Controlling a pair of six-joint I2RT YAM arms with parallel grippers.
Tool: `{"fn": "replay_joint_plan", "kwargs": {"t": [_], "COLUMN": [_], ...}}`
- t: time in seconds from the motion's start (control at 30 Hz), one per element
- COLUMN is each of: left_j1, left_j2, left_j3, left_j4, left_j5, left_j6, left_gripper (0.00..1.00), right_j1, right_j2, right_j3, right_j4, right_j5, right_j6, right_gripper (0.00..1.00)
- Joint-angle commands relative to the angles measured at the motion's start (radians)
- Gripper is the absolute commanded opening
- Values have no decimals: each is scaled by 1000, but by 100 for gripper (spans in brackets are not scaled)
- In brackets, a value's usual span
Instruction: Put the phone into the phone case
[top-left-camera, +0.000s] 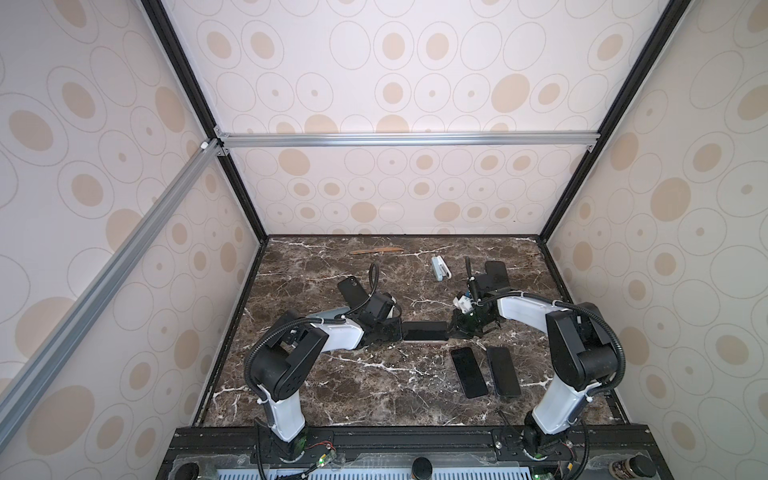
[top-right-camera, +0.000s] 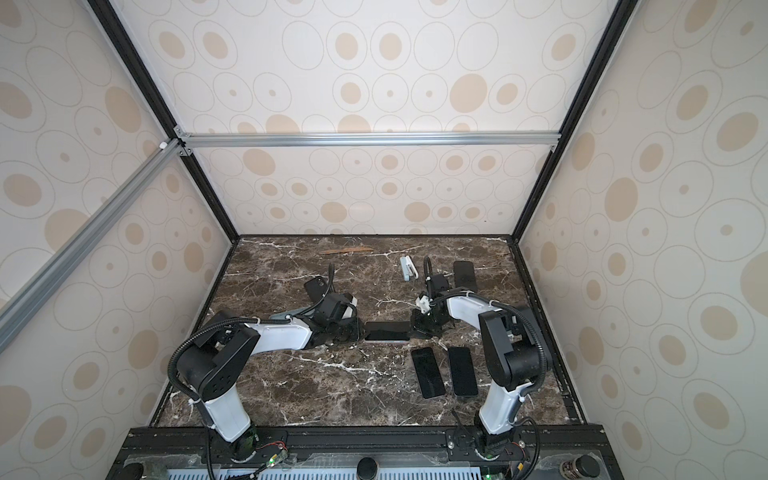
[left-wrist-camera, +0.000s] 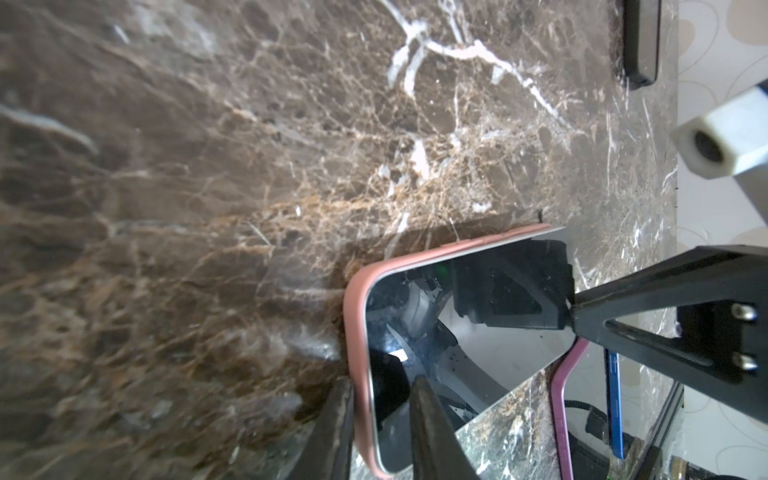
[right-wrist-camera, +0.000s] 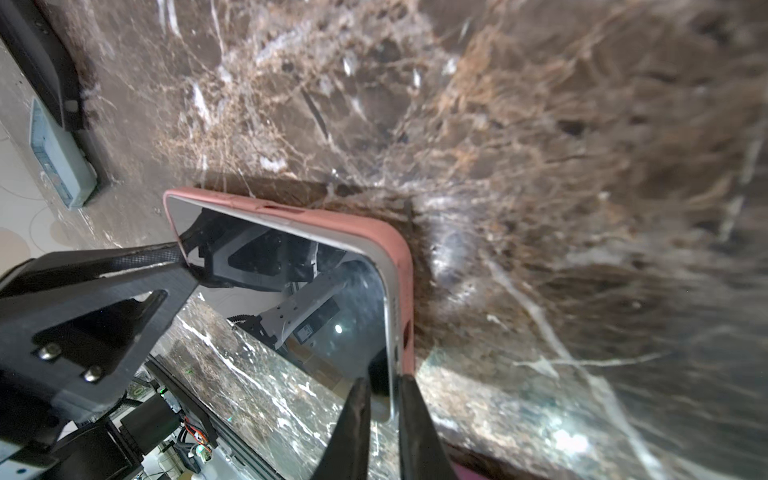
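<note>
My left pincer (left-wrist-camera: 380, 395) is closing on the 9 o'clock end of the phone (top-left-camera: 426, 331), with one finger outside the pink phone case (left-wrist-camera: 357, 332) and one on the glass. The phone sits in that case, lying in the middle of the table (top-left-camera: 332, 395). My right pincer (right-wrist-camera: 384, 382) is partly open around its 3 o'clock end, and a spare phone (top-left-camera: 468, 372) lies at 5 o'clock.

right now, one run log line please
left pincer: closing on phone, left end | right pincer: partly open around phone, right end | pink case: around phone | fully seated: unclear
</note>
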Motion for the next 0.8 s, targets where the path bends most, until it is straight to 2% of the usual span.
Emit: {"fn": "replay_joint_plan", "kwargs": {"t": [0.0,0.13,0.3,0.57,0.77], "left_j1": [-10,-8,-12,-13,-13], "left_j2": [29,32,32,10,9], "left_j3": [-20,-49,-70,-112,-145], "left_j4": [7,32,29,-22,-10], "left_j5": [37,49,36,-47,-60], "left_j6": [-14,-32,-39,-36,-53], "left_gripper": [22,18,20,20,20], "right_j1": [16,36,44,48,59], "right_j2": [22,46,68,79,77], "right_j3": [-16,-18,-26,-27,-14], "right_j4": [30,43,51,-5,-58], "right_j5": [-77,-87,-81,-35,-7], "right_j6": [11,18,19,-19,-49], "right_gripper": [11,9,5,8,8]}}
